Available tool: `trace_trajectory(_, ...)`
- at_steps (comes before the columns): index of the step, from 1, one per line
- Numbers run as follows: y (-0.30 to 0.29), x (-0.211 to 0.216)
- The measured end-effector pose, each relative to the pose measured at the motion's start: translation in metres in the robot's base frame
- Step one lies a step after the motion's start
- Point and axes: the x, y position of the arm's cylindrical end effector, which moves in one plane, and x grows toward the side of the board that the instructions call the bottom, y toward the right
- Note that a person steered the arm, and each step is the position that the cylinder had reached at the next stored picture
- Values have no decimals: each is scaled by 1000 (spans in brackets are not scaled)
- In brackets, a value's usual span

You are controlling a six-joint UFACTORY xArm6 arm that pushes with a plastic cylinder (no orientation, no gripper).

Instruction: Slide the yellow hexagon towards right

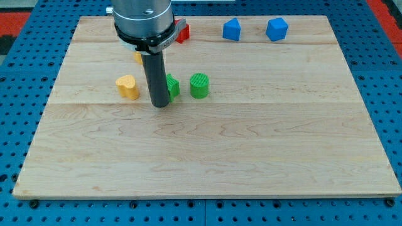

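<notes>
My tip (161,104) rests on the board left of centre. A yellow heart-shaped block (128,86) lies just to the tip's left, apart from it. Another yellow block (137,57), perhaps the hexagon, peeks out behind the arm at the view's top left; it is mostly hidden. A green block (172,86) sits right behind the rod, touching or nearly touching it, its shape partly hidden. A green round block (200,85) stands to its right.
A red block (183,31) sits at the top, partly hidden by the arm. Two blue blocks (232,29) (277,29) lie at the top right. The wooden board (207,163) is bordered by blue matting.
</notes>
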Motion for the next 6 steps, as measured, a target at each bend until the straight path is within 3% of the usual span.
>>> trace_trajectory(1,-8,14)
trace_trajectory(2,-113,10)
trace_trajectory(3,-142,-63)
trace_trajectory(4,-123,-118)
trace_trajectory(5,-81,-132)
trace_trajectory(6,20,-132)
